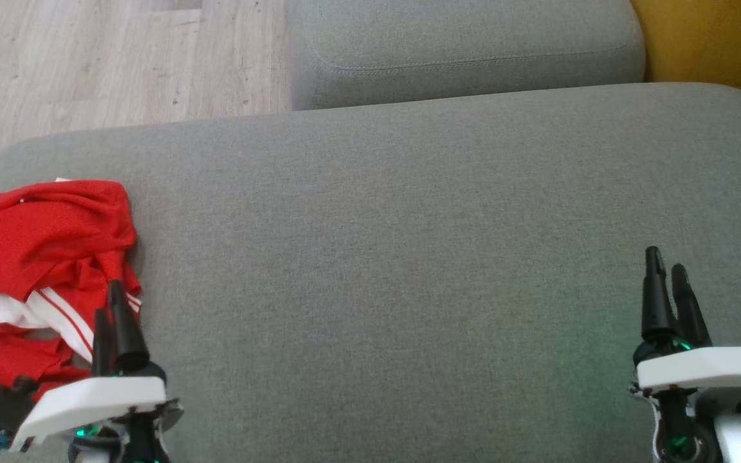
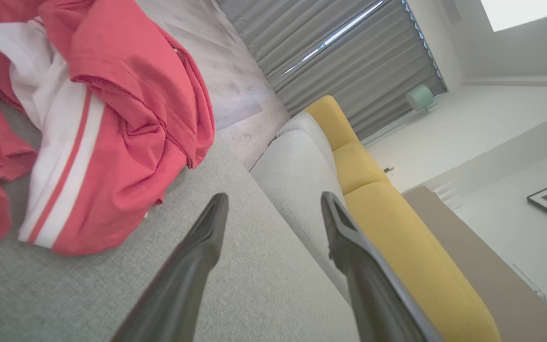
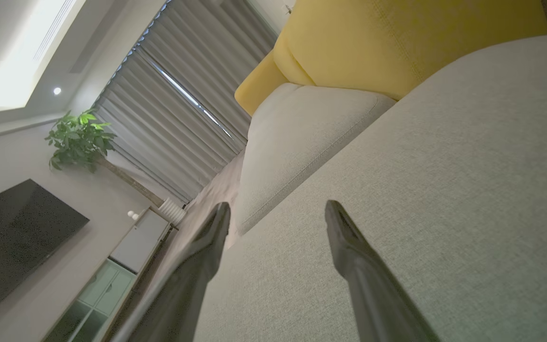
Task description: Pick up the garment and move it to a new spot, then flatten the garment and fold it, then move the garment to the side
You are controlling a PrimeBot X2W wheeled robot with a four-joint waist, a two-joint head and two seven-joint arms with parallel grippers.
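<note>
While both pairs of my jaws stand released and spread wide, nothing sits between them. The left jaws reach out over bare grey fabric, their two dark fingers (image 2: 197, 256) pointing along the seat with only upholstery in the gap. The right jaws are parted the same way above the same grey surface, with no cloth anywhere near them. From my head I see the left jaws at the lower left and the right jaws at the lower right, well apart from each other, both pointing away from me.

The garment (image 1: 42, 238), red with white panels and thin red stripes, lies crumpled in a heap at the left end of the big grey cushion (image 1: 409, 257). It sits just beside my left jaws. From the left wrist, a strip of bare cushion shows between the fingertips and its nearest fold, so I am not touching it. The rest of that cushion stretches flat across to my right arm.

Beyond it lies a second grey cushion (image 1: 460, 51), with a yellow cushion (image 1: 711, 38) at its far right and a pale wooden floor (image 1: 107, 58) to its left. Farther off hang grey curtains (image 3: 178, 109). A leafy plant (image 3: 79, 137) stands beside them, near a dark screen (image 3: 12, 237) on the wall.
</note>
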